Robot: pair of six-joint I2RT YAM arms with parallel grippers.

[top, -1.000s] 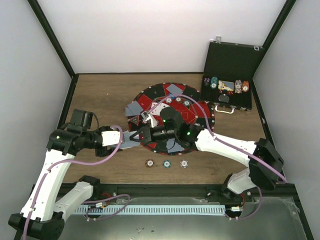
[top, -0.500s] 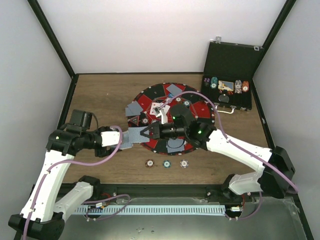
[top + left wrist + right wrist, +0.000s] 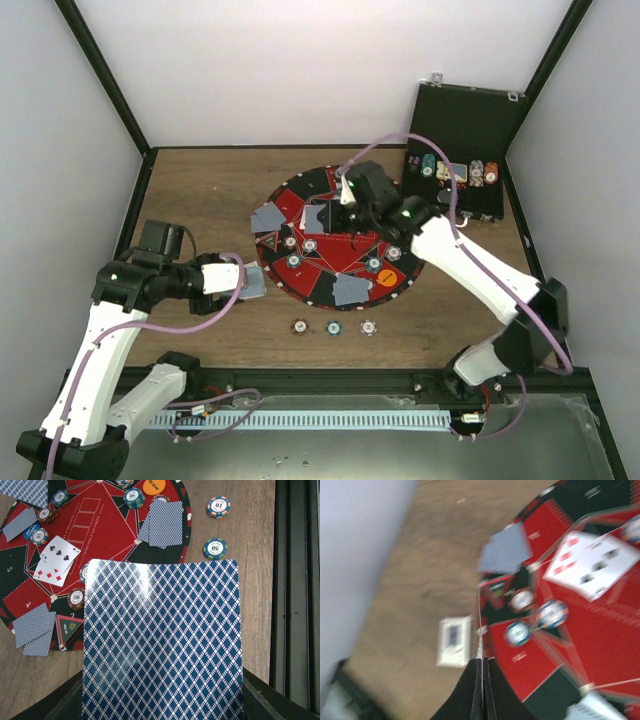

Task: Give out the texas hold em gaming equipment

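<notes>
Brown wood-grain counter fills a white-walled booth with black frame posts. Over its near-left part, just outside the mat's rim, a blue-and-white diamond-backed playing card is held back-up in the left tool. The tool's dark fingers are clamped on the card's near end; whether more cards lie beneath it I cannot tell.

Beyond the card lies the large round red-and-black mat. On it are 2 overlapping face-up white cards, a face-down pair near the rim and a second face-down pair at the rim. An orange button disc and several striped poker chips also lie on it.

Off the mat, 3 more striped chips sit in a row on the counter, between the mat and the arm bases.

The right tool hangs over the far part of the mat with its jaws pressed together. Its wrist view is blurred, and I cannot tell whether anything thin is pinched between them.

At the far right stands a black hinged case, lid up, with stored chips in its tray.
</notes>
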